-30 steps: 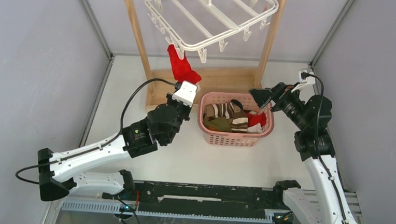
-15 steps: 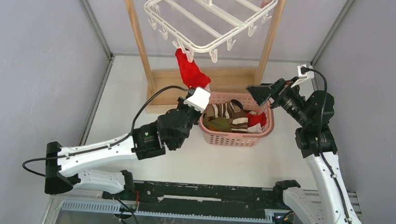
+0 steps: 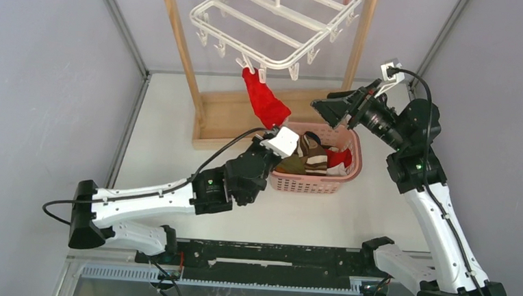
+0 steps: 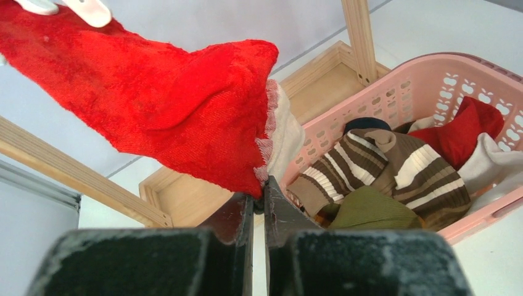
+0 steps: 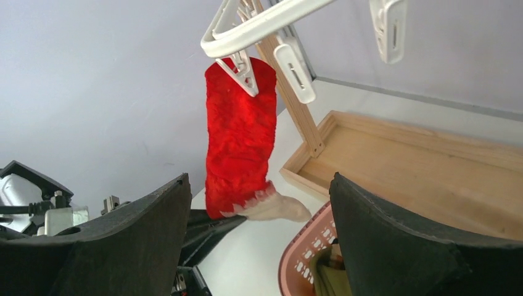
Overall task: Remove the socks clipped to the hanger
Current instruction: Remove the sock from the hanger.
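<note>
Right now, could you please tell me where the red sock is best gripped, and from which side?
Grip the red sock at its free lower cuff, coming from below: its top end is pinched in a clip on the hanger, so only the cuff dangles loose. The left gripper is shut there.

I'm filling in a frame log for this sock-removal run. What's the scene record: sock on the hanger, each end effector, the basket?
hanger: one red sock hangs from a clip
left end effector: shut on the red sock's lower edge
right end effector: open, empty, facing the red sock
pink basket: holds a brown striped sock among others
</note>
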Robot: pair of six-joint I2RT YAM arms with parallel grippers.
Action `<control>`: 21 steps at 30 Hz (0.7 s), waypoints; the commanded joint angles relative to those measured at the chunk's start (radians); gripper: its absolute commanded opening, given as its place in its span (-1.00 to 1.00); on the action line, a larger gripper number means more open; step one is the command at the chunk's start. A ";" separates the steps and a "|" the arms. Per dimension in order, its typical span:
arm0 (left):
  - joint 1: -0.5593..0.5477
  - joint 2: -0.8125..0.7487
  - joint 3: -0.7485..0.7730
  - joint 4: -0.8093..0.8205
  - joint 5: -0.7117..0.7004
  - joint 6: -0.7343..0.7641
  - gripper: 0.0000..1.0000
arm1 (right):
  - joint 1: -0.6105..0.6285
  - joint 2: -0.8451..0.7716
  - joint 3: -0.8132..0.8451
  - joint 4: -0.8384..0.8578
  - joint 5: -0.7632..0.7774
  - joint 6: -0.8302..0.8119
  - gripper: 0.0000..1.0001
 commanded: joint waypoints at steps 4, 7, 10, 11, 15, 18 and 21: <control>-0.017 0.089 0.134 0.072 -0.007 0.068 -0.96 | 0.000 0.006 0.093 -0.035 0.011 -0.067 0.77; -0.017 0.144 0.191 0.073 0.001 0.100 -0.95 | -0.017 -0.003 0.108 -0.059 0.006 -0.076 0.77; -0.019 0.189 0.234 0.076 0.015 0.120 -0.95 | -0.032 -0.010 0.118 -0.071 0.002 -0.082 0.77; -0.018 0.199 0.248 0.076 0.024 0.122 -0.95 | -0.037 -0.012 0.120 -0.073 0.002 -0.082 0.77; -0.017 0.213 0.271 0.057 0.054 0.101 -0.95 | -0.054 -0.009 0.119 -0.082 -0.002 -0.083 0.78; -0.006 0.168 0.243 0.035 0.099 0.043 -0.93 | -0.056 0.009 0.109 -0.089 -0.002 -0.084 0.77; 0.030 0.093 0.212 -0.024 0.199 -0.057 -0.92 | -0.059 0.031 0.068 -0.050 -0.033 -0.064 0.77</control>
